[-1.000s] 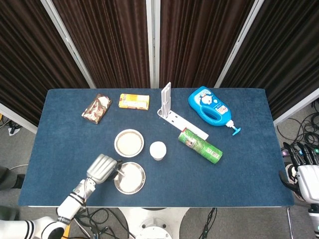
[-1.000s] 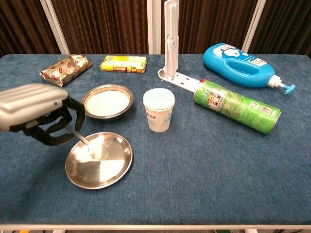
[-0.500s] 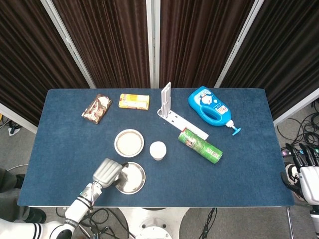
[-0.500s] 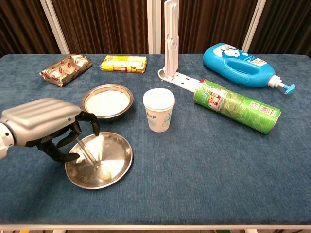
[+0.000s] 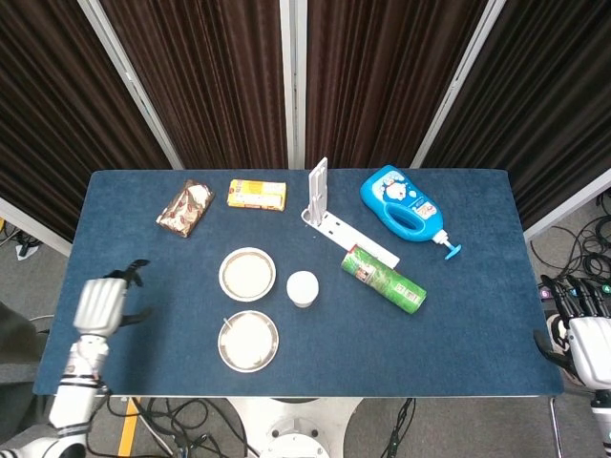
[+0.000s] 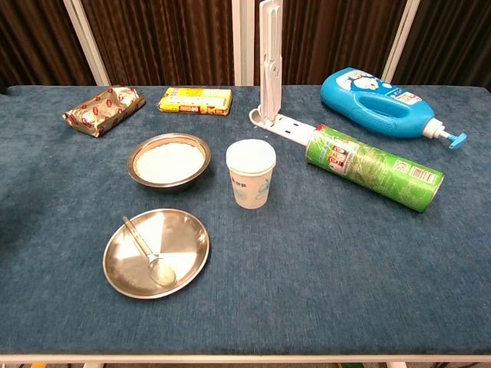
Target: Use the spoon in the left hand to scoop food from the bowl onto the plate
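The spoon (image 6: 146, 249) lies loose on the metal plate (image 6: 188, 249), handle toward the plate's far-left rim; no hand touches it. Just behind the plate stands the metal bowl (image 6: 136, 170), filled with white food. From the head view, the plate (image 5: 269, 351) sits near the table's front edge with the bowl (image 5: 226, 269) behind it. My left hand (image 5: 100, 305) hangs over the table's left part, fingers apart, holding nothing, and it is out of the chest view. My right hand (image 5: 587, 334) stays off the table's right side, empty with fingers spread.
A white paper cup (image 6: 250, 173) stands right of the bowl. Behind it are a white power strip with an upright stand (image 6: 268, 69), a lying green can (image 6: 372, 167) and a blue bottle (image 6: 383, 92). A yellow box (image 6: 196, 100) and foil packet (image 6: 103, 109) lie at the back left.
My left hand let go of the spoon, which now lies on the plate. The hand pulled away to the left, out of the chest view.
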Controlling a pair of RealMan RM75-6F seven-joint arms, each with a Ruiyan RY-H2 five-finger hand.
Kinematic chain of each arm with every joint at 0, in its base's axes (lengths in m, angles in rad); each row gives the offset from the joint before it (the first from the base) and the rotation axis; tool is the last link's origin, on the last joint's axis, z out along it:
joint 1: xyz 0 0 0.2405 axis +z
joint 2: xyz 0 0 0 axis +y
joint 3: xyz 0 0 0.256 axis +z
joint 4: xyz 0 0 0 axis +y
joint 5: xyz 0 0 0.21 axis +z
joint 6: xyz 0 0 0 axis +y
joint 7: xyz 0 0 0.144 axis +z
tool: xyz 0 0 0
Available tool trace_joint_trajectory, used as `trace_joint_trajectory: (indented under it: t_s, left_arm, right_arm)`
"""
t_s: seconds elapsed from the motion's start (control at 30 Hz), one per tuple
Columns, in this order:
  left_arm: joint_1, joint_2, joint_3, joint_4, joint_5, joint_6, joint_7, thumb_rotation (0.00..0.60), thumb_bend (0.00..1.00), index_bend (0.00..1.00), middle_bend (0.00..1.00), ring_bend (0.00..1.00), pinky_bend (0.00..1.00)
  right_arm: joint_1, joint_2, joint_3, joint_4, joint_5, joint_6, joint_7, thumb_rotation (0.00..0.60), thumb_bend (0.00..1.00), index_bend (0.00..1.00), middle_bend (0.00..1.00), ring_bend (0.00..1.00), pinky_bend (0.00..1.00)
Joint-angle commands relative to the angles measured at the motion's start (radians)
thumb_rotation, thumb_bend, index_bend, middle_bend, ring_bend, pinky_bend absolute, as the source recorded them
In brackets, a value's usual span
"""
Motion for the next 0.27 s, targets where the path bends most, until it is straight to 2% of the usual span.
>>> trace_joint_trajectory:
  t_s: [0.03, 0.27]
  left_arm:
    - [0.094, 0.086, 0.035, 0.084, 0.032, 0.074, -0.034, 0.600, 0.15, 0.27, 0.24, 0.16, 0.22]
    - [0.215, 0.117, 0.070, 0.057, 0.066, 0.192, -0.055, 0.600, 0.15, 0.27, 0.22, 0.14, 0.18]
  right_arm:
    - [0.008, -0.013, 0.005, 0.009, -0.001, -0.003, 0.002, 0.600, 0.28, 0.03, 0.13, 0.00, 0.00]
    - [0.009, -0.042, -0.002, 0.011, -0.007, -0.003, -0.008, 0.600, 0.28, 0.03, 0.13, 0.00, 0.00]
